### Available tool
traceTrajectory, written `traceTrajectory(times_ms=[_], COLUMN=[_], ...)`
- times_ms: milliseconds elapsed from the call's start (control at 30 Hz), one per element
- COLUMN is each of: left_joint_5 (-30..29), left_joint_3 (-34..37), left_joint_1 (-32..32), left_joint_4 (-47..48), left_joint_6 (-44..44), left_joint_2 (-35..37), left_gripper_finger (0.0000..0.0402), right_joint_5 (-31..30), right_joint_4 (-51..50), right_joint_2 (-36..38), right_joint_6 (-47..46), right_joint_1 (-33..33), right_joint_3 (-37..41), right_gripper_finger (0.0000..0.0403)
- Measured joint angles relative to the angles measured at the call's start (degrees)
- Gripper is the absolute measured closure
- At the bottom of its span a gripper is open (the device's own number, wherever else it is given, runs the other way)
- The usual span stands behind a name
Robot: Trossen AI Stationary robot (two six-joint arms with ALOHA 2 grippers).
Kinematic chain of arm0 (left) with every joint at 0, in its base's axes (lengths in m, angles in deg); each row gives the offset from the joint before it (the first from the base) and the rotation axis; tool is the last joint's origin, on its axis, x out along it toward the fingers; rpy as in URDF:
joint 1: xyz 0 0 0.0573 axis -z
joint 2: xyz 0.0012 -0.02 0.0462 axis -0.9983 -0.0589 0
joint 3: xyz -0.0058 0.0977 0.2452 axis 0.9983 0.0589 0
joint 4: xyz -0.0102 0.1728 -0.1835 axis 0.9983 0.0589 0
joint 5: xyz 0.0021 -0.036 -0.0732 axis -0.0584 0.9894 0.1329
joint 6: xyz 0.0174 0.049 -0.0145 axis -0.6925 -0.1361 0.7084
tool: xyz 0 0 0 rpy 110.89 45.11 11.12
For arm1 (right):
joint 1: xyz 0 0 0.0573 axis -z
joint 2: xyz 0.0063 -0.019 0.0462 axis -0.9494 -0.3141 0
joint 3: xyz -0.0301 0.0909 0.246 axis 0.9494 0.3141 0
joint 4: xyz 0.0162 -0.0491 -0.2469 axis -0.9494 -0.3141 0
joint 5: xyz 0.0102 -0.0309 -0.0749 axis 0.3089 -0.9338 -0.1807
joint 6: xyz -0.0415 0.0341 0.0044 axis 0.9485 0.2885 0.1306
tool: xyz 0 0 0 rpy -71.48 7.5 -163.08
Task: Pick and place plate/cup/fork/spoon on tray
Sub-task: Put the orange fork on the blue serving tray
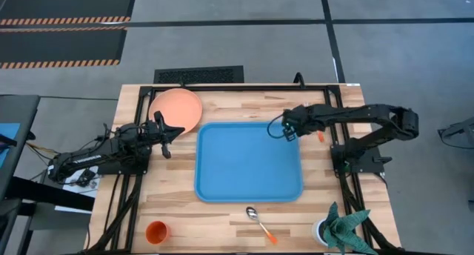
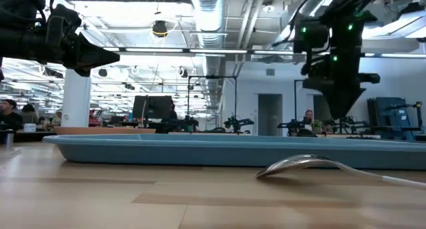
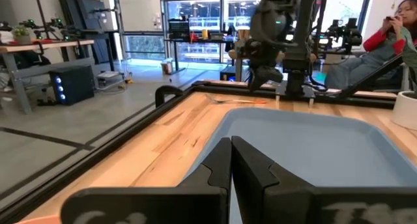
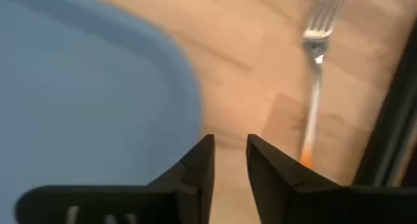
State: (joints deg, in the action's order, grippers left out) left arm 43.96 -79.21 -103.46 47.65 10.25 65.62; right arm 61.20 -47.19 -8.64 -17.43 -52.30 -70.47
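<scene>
The fork (image 1: pixel 319 136) lay on the table (image 1: pixel 244 210) between the tray (image 1: pixel 248 162) and the right edge, just beside the right pincer (image 1: pixel 285 130), which hovered over the tray's far right corner; the left pincer (image 1: pixel 164 127) waited near the plate (image 1: pixel 176 108). The right wrist view showed the fork (image 4: pixel 315 87) lengthwise just ahead, off to one side, the pincer's fingers (image 4: pixel 195 165) slightly parted and empty. The left wrist view showed the left fingers (image 3: pixel 218 168) shut, empty.

Left claw (image 1: pixel 176 131) shut; right claw (image 1: pixel 287 134) slightly parted.
</scene>
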Motion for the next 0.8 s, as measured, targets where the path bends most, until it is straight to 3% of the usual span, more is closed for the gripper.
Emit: traceTrajectory(times_ms=[200, 500, 800], left_joint_5=[0.01, -0.02, 0.01], left_joint_3=[0.0, -0.01, 0.01], left_joint_1=[0.0, 0.0, 0.0], left_joint_4=[-0.1, 0.02, -0.01], left_joint_6=[-0.02, -2.14, -2.16], left_joint_2=[-0.84, -2.38, -2.38], left_gripper_finger=[0.0401, 0.0401, 0.0401], right_joint_5=[1.93, 3.55, 7.0], right_joint_4=[0.87, 11.15, 13.64], right_joint_2=[0.81, 0.98, -0.04], right_joint_6=[5.18, 13.16, 19.09], right_joint_1=[9.5, 19.85, 27.64], right_joint_3=[5.15, 9.2, 9.21], right_gripper_finger=[0.0258, 0.0278, 0.0284])
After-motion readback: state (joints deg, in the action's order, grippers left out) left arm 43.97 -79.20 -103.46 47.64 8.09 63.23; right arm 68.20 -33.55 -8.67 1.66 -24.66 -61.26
